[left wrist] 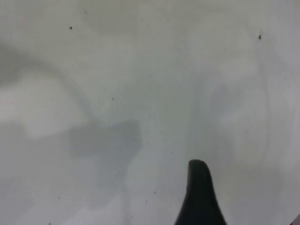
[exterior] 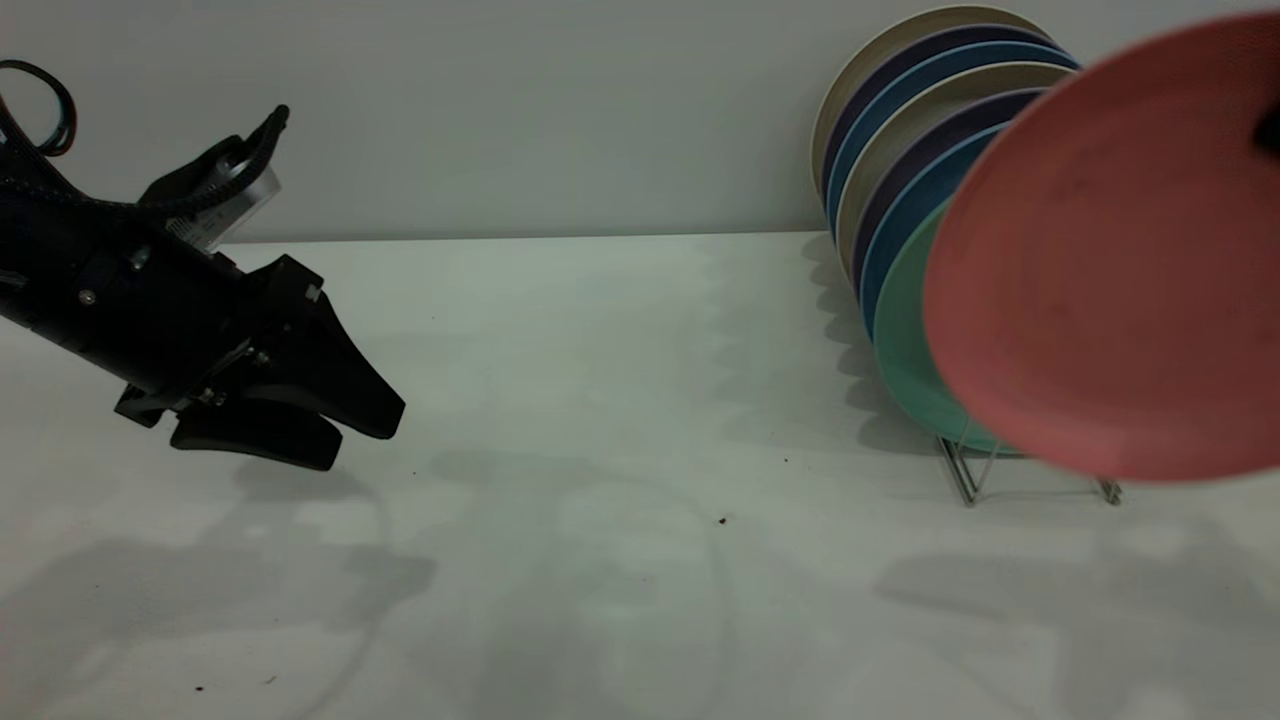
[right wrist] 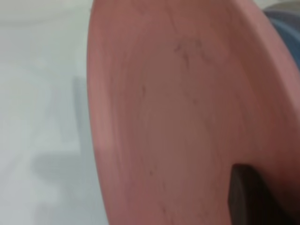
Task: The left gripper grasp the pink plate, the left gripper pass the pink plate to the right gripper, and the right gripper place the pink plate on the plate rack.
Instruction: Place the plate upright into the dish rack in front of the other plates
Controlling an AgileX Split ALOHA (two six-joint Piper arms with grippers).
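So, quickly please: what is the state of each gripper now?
Left gripper: empty, nearly shut, low over the table.
Right gripper: shut on the pink plate.

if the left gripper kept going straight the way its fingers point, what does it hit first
Probably the bare table. The left gripper hangs low at the left, tilted down toward the middle, with nothing ahead of its fingers. The pink plate and rack are far to the right, though depth is hard to judge.

Open table [exterior: 620, 400] mid-scene, stacked plates [exterior: 900, 150] filling plate rack [exterior: 965, 480] at right
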